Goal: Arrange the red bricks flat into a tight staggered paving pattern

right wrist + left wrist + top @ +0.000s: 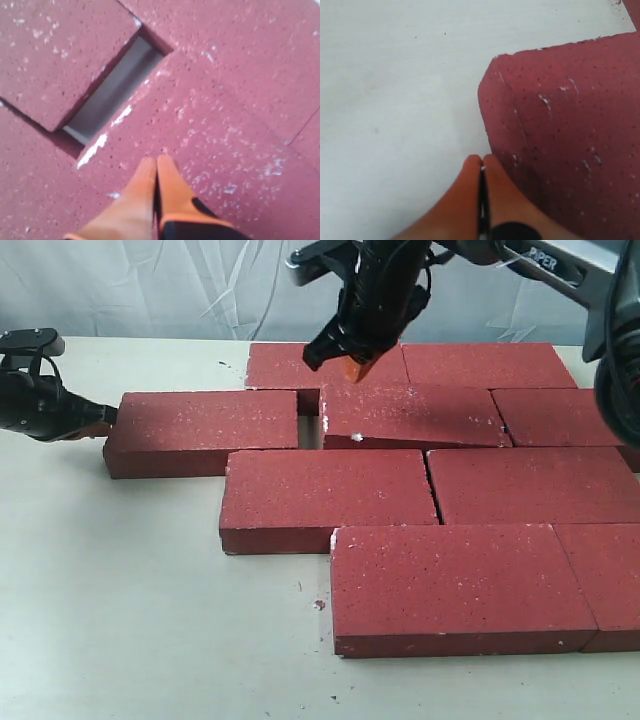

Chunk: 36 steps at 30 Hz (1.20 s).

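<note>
Several red bricks lie flat in staggered rows on the white table. The leftmost brick (205, 430) sits apart from a middle brick (410, 412), with a narrow gap (310, 430) between them; the middle brick looks slightly tilted, its end by the gap raised. My left gripper (108, 417) is shut, its orange tips against that leftmost brick's (570, 140) left end, near a corner. My right gripper (358, 368) is shut with nothing in it, its tips just above or on the middle brick's (210, 130) top. In the right wrist view the gap (112, 92) shows table.
The white table (120, 610) stretches bare to the left and front. A front brick (455, 585) and its neighbour (605, 575) lie nearest. A wrinkled pale curtain (150, 285) hangs behind. The right arm (560, 270) crosses above the back row.
</note>
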{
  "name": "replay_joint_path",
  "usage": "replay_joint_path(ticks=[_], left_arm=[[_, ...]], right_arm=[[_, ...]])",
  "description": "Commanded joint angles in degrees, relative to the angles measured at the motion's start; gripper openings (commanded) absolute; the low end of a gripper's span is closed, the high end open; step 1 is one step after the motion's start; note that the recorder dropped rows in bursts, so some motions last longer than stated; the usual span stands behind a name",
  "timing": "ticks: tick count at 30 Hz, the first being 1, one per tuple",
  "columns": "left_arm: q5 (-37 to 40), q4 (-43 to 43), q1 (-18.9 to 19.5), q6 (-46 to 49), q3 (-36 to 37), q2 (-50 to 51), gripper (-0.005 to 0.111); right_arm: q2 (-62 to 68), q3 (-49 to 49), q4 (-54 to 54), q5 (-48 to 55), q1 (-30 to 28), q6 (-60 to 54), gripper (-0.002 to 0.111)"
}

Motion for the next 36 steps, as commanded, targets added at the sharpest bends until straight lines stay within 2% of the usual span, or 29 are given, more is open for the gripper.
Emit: replay_joint_path(ticks=[1,4,7,20,30,32,36], left_arm=[[-0.12,-0.73,-0.11,0.16,-0.30,-0.05,0.000],[0.36,-0.73,-0.11,0.16,-0.30,-0.05,0.000],[2.16,-0.85,-0.11,0.45,-0.30,-0.05,0.000],[3.03,-1.40,-0.11,0.70,-0.30,-0.05,0.000],[4.84,-1.46,-0.11,0.87,-0.30,-0.05,0.000],[6.49,-2.83,-0.11,2.43,-0.30,-0.05,0.000],[8.87,-5.77,-0.11,5.51,-0.30,-0.05,0.000]], right_arm=[[-0.48,7.60,4.67,-5.11,-2.53,-3.13,-0.001],[-0.48,12.58,4.55,-12.36,-3.71,-3.01,-0.001],[-0.48,15.21,4.04,-14.91,-4.31,-3.01,-0.001],[2.88,16.61,2.99,-13.49,-5.67,-0.73,-0.001],[-12.50,16.95,5.46,-13.17,-5.67,-1.07,-0.001],[-15.40,19.69,4.43,-15.58,-5.67,-1.07,-0.001],[-26.22,36.49,2.10,-28.46,-5.67,-1.29,-0.001]])
